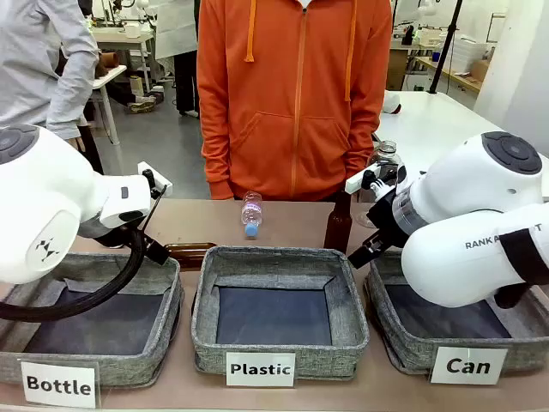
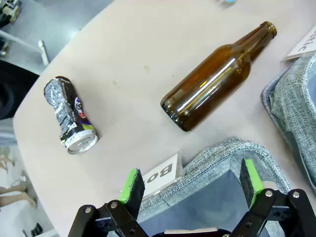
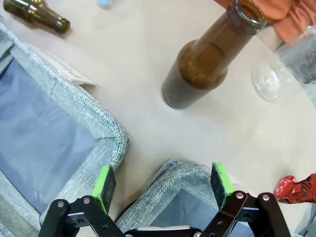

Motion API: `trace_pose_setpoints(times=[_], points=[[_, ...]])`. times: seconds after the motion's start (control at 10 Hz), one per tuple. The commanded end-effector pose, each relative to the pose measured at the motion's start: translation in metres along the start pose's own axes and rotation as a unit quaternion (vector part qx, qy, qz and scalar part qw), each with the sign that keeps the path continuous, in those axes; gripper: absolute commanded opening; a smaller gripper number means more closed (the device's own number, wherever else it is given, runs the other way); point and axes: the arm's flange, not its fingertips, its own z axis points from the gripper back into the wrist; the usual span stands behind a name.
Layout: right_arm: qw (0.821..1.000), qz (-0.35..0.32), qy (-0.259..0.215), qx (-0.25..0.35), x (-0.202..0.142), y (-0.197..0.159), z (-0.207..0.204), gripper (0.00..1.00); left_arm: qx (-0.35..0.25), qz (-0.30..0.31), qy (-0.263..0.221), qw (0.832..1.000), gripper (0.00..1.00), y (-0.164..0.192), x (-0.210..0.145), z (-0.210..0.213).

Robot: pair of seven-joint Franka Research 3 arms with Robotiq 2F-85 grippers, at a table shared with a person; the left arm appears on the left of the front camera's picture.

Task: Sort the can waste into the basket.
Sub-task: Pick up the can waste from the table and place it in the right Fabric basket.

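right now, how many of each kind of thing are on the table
grey baskets: 3
brown glass bottles: 2
clear plastic bottles: 2
drink cans: 2
total: 9

The left arm (image 1: 51, 202) is standing at 9 o'clock, the right arm (image 1: 480, 219) at 3; the left end effector (image 2: 191, 177) and right end effector (image 3: 163, 178) are gaping, gripping nothing.
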Motion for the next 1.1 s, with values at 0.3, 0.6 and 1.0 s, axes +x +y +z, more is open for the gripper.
trace_pose_setpoints(times=[0.3,0.6,1.0], points=[[1.0,0.0,0.0,0.0,0.0,0.0,0.0,1.0,0.0,0.0,0.0,1.0,1.0,0.0,0.0,0.0001],[1.0,0.0,0.0,0.0,0.0,0.0,0.0,1.0,0.0,0.0,0.0,1.0,1.0,0.0,0.0,0.0001],[1.0,0.0,0.0,0.0,0.0,0.0,0.0,1.0,0.0,0.0,0.0,1.0,1.0,0.0,0.0,0.0001]])
